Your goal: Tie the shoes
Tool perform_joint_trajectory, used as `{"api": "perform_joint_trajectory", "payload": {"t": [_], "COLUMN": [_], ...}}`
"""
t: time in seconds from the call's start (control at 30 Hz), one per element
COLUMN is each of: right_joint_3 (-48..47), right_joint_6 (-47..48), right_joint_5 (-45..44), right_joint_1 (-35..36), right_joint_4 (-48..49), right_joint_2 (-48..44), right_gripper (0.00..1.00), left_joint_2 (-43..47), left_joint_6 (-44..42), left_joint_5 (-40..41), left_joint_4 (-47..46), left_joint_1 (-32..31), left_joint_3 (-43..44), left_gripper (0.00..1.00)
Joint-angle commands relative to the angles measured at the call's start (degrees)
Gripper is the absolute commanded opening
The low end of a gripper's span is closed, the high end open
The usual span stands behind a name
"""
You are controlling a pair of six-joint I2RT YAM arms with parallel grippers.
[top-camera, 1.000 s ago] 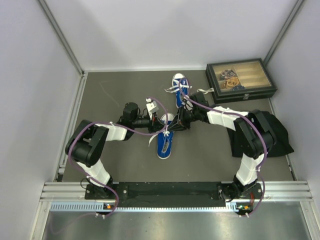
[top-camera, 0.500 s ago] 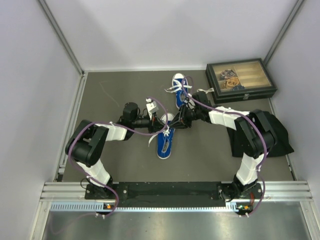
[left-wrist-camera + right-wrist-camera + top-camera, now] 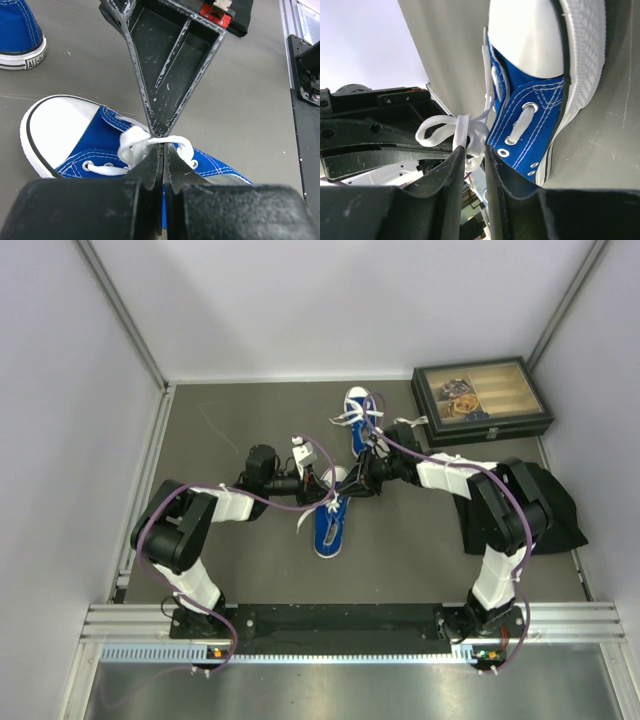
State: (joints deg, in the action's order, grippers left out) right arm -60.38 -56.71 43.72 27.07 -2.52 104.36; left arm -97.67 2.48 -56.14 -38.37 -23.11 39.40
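Black cloth (image 3: 560,508): crumpled on the bench (image 3: 230,435), well off to the right of the right tool (image 3: 473,151) and nearer the arm bases than its tip.
Near shoe (image 3: 329,528): blue canvas with a white toe cap and sole. It lies flat directly under the tips of both tools, with its open heel end reaching back toward the arm bases and its laced front below the spot where the tools meet.
Left tool (image 3: 163,146): closed. Its fingers (image 3: 142,175) are pressed together with hardly a slit between them, and the white lace (image 3: 134,141) is nipped at their very tips, just above the eyelets.
Right tool: comes in from the opposite side, tip to tip with the left tool. Its fingers (image 3: 451,175) stand only a narrow gap apart, open around a flat band of the same lace.
Lace: gathered between the two tools. A loop stands out past the right tool's fingers toward the left tool, and a loose end trails on the bench to the left of the near shoe, below the left tool.
Far shoe (image 3: 360,415): the same kind, beyond the right tool and apart from it, its own laces loose and splayed to both sides.
Box (image 3: 482,400): dark with a glass lid, in the far right corner, well beyond and to the right of the right tool.
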Motion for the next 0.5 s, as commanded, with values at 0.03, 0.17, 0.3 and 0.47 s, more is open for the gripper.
{"api": "perform_joint_trajectory", "payload": {"t": [0.03, 0.17, 0.3, 0.47], "right_joint_3": [-0.97, -1.14, -1.32, -0.97], "right_joint_6": [-0.77, -0.95, -0.69, 0.11], "right_joint_5": [0.92, 1.1, 1.54, 1.02], "right_joint_1": [0.97, 1.14, 1.14, 1.14], "right_joint_4": [2.0, 2.17, 2.09, 1.29], "right_joint_2": [1.11, 1.2, 1.2, 0.33], "right_gripper": [0.23, 0.15, 0.03, 0.0], "left_joint_2": [-0.15, -0.16, -0.24, 0.02], "left_joint_6": [0.68, 0.68, 0.51, 0.16], "left_joint_5": [-1.6, -1.6, -1.43, -1.17], "left_joint_4": [-3.82, -3.82, -3.82, -3.2], "left_joint_1": [-0.09, -0.27, -0.27, -0.26], "left_joint_3": [-0.11, -0.2, -0.46, -0.46], "left_gripper": [0.0, 0.0, 0.0, 0.0]}}
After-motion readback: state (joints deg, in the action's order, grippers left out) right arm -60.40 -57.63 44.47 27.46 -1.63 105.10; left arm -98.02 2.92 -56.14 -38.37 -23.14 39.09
